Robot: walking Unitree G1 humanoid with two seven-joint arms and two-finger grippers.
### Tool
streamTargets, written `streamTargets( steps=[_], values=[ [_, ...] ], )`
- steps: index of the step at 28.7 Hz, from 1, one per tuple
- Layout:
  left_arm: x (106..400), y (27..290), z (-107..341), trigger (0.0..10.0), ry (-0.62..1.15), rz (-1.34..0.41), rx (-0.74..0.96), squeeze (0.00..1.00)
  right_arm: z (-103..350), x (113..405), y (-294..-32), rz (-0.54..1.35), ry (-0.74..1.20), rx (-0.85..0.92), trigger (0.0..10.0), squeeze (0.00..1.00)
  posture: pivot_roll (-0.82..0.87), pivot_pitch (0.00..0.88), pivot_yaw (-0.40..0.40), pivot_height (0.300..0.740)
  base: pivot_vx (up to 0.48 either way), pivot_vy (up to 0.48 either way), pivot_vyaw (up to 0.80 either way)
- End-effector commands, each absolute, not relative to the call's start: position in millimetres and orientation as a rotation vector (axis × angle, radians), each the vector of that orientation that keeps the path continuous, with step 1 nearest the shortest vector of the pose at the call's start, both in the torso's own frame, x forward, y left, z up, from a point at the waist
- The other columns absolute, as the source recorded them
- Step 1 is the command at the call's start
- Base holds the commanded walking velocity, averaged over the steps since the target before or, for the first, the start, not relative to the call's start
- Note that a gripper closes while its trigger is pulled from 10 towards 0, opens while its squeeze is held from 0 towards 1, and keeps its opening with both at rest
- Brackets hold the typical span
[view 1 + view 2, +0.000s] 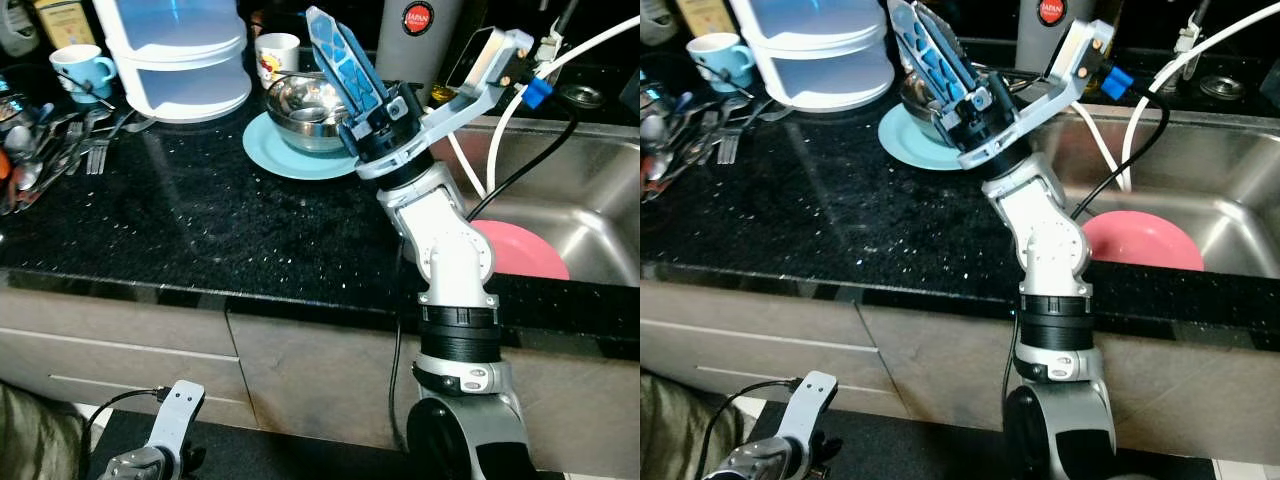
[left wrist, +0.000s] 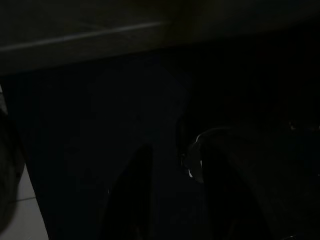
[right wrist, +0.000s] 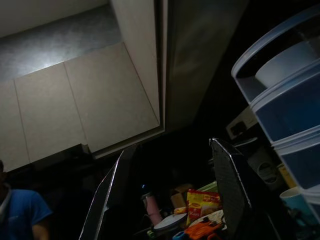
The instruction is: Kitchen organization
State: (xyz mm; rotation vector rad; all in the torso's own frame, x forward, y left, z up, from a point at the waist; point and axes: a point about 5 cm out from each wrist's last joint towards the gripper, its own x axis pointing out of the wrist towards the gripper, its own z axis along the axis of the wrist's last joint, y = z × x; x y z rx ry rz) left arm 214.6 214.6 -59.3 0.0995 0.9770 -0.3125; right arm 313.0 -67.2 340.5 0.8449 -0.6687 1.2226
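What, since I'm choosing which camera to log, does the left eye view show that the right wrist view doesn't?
Left eye view: the black counter, a steel bowl on a light blue plate, a pink plate in the sink, and cutlery. Right wrist view: wall cabinets overhead and a person in a blue top. Both: the right gripper, open and raised, the stacked white-and-blue container and a teal mug.
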Motion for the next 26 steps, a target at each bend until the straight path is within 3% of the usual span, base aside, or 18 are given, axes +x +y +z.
streamTargets(
  steps=[1,7,26],
  values=[
    [208.9,217.9,-62.0,10.0,1.002,-0.316,0.113,0.0,342.2,306.5,-64.2,1.255,-0.671,0.846,10.0,0.0,0.08,0.121,0.003,0.74,0.431,0.0,0.0],
    [209.0,218.1,-61.9,10.0,1.004,-0.31,0.104,0.0,344.6,301.4,-70.7,1.248,-0.687,0.857,10.0,0.0,0.08,0.12,0.007,0.74,0.397,0.0,0.0],
    [208.6,216.4,-61.9,10.0,1.008,-0.33,0.072,0.0,350.5,299.8,-74.4,1.232,-0.691,0.85,10.0,0.0,0.07,0.125,0.007,0.74,0.0,0.0,0.0]
  ],
)
